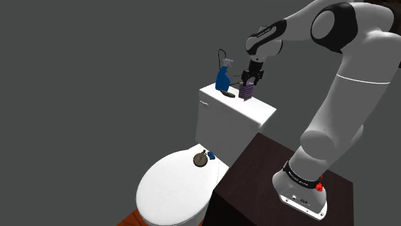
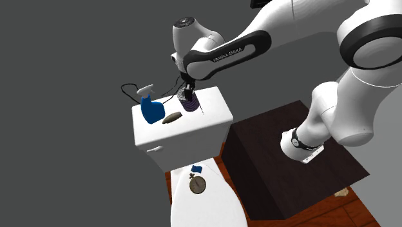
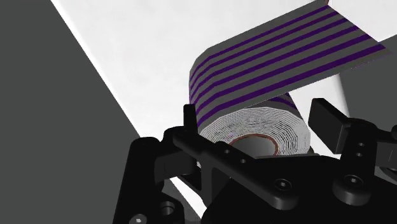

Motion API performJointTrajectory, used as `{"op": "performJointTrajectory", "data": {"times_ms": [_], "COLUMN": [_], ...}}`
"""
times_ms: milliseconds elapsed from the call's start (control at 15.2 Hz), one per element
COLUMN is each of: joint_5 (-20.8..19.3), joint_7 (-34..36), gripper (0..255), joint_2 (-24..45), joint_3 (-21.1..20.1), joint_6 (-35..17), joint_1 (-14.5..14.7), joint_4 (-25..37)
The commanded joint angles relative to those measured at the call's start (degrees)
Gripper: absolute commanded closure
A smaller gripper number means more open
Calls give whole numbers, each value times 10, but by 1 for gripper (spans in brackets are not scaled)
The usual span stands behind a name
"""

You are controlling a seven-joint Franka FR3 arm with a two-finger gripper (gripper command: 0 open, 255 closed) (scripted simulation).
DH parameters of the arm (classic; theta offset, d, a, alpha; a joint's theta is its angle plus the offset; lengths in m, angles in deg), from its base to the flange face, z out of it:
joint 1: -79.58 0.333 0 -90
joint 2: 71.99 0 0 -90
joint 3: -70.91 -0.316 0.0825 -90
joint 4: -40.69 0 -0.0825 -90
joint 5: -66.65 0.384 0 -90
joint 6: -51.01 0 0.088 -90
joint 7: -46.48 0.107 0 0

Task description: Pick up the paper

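Note:
A paper roll with purple stripes, a loose striped sheet trailing off it, stands upright on the white toilet tank lid. My gripper comes down on it from above, and its black fingers are open around the roll. In the shoulder view the gripper sits right over the roll near the lid's back edge. The second exterior view has the roll under the gripper on the tank lid. I cannot tell whether the roll is clear of the lid.
A blue spray bottle and a small brown oval object share the tank lid close beside the roll. A thin black wire loop rises behind them. Below, the shut toilet lid carries a round watch-like object. My dark stand adjoins the tank.

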Motion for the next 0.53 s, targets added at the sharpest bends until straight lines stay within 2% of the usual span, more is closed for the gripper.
{"op": "performJointTrajectory", "data": {"times_ms": [0, 462], "joint_5": [-3, -12], "joint_7": [2, 7], "gripper": [255, 255], "joint_2": [-7, -23], "joint_3": [1, 2], "joint_6": [14, 51], "joint_1": [0, 2], "joint_4": [9, 30]}}
